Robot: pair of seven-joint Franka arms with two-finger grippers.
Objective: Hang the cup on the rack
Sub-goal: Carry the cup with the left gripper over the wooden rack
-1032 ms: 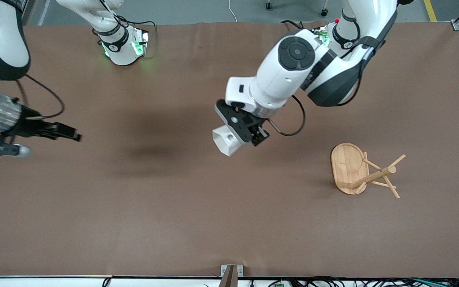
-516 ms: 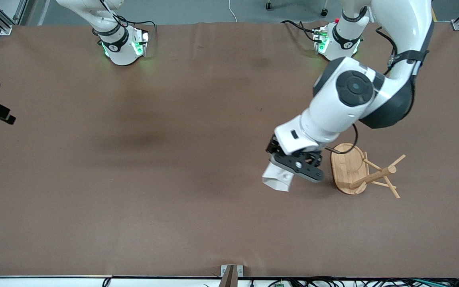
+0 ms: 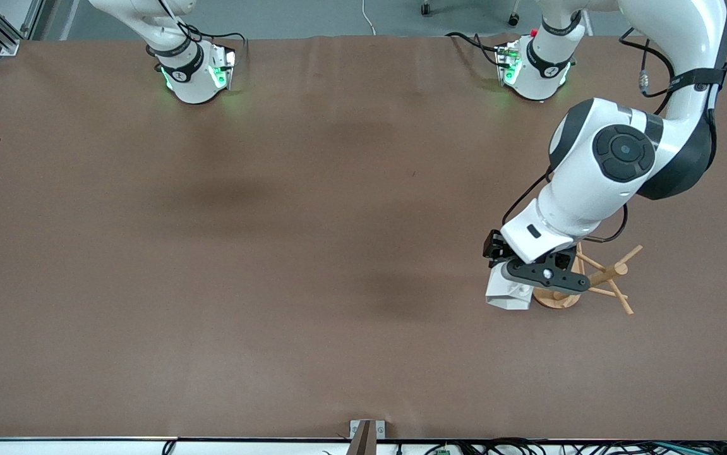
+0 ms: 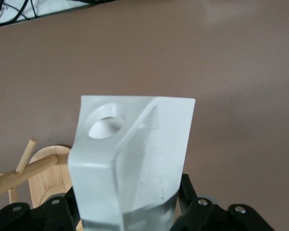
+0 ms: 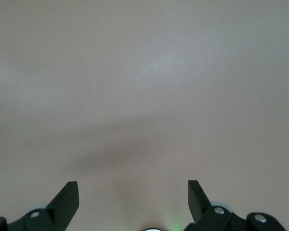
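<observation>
The brown tabletop (image 3: 275, 253) carries only the rack (image 3: 597, 278), which stands toward the left arm's end. Its oval base is mostly covered in the front view by the left arm; the post and thin angled pegs show clear.

The left gripper (image 3: 543, 278) hangs over the edge of the rack's base, clamped on the cup (image 3: 507, 292). The cup is off the tabletop and just beside the rack. In the left wrist view the cup (image 4: 135, 159) points away from the gripper, its handle hole facing up, with a peg and part of the base close by.

The cup looks rigid, light and probably smooth, so I judge it could slip or chip if knocked against a peg. A hold on the body, as here, leaves the pierced handle free to thread onto a peg.

The right gripper (image 5: 133, 192) waits with fingers spread, over bare tabletop, at the right arm's end.
</observation>
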